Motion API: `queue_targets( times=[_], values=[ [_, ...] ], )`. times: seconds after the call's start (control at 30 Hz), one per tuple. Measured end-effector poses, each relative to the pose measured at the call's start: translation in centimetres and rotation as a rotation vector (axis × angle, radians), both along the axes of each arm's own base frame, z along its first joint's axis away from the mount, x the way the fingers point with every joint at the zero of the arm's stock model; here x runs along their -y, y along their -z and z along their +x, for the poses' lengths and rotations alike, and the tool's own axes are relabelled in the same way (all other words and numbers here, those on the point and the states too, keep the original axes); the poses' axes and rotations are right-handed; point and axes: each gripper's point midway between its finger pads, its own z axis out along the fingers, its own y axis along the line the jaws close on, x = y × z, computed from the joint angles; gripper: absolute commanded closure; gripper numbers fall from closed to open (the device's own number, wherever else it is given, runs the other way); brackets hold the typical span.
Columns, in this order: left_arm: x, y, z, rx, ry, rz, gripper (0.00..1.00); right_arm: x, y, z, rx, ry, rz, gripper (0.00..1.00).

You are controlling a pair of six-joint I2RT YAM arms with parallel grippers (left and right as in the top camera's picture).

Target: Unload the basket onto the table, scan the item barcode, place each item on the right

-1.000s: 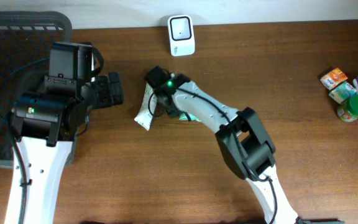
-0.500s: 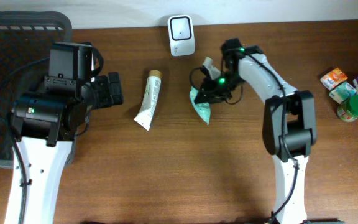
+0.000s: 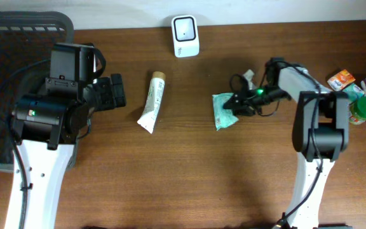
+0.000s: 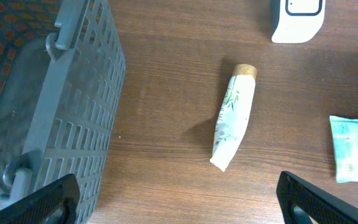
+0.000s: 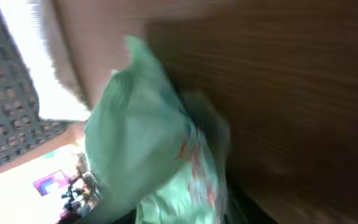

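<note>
item: pale green soft packet (image 3: 223, 109), crumpled, lying on the table (image 3: 170, 165) right of centre | scanner: small white box (image 3: 185, 36) with dark window, at the far edge, well apart from the packet

You're looking at a mock shop checkout: a white barcode scanner (image 3: 185, 36), a grey mesh basket (image 3: 24, 25) and small packaged groceries (image 3: 351, 94) on one wooden table (image 3: 170, 178).

Dark brown wood-grain table (image 3: 189, 184); pale strip (image 3: 284, 7) along far edge, prob. a wall; even light.
</note>
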Motion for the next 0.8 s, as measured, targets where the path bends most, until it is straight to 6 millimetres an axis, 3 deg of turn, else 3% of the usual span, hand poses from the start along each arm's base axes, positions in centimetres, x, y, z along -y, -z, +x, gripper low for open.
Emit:
queue_targets(
  times=[0.2,0.3,0.4,0.5,0.57,0.67,0.73,0.8],
  values=[
    [0.0,0.0,0.0,0.000,0.000,0.000,0.01,3.1,-1.5,-2.0,-0.085,-0.010,-0.222,0.49],
    [0.0,0.0,0.0,0.000,0.000,0.000,0.01,3.0,-3.9,-2.0,-0.022,-0.030,-0.284,0.28],
    [0.0,0.0,0.0,0.000,0.000,0.000,0.01,2.0,-5.1,-1.2,0.059,-0.061,-0.306,0.19],
    [0.0,0.0,0.0,0.000,0.000,0.000,0.01,0.7,-4.9,-0.2,0.125,-0.093,-0.318,0.10],
    [0.0,0.0,0.0,0.000,0.000,0.000,0.01,-0.4,-4.7,-0.1,0.151,-0.124,-0.334,0.09],
    [0.0,0.0,0.0,0.000,0.000,0.000,0.01,-1.1,-3.5,-0.2,0.140,-0.147,-0.402,0.01],
    [0.0,0.0,0.0,0.000,0.000,0.000,0.01,-0.7,-2.1,-0.3,0.105,-0.139,-0.452,0.01],
    [0.0,0.0,0.0,0.000,0.000,0.000,0.01,-0.4,-1.1,-0.2,0.087,-0.132,-0.474,0.11]
  ],
)
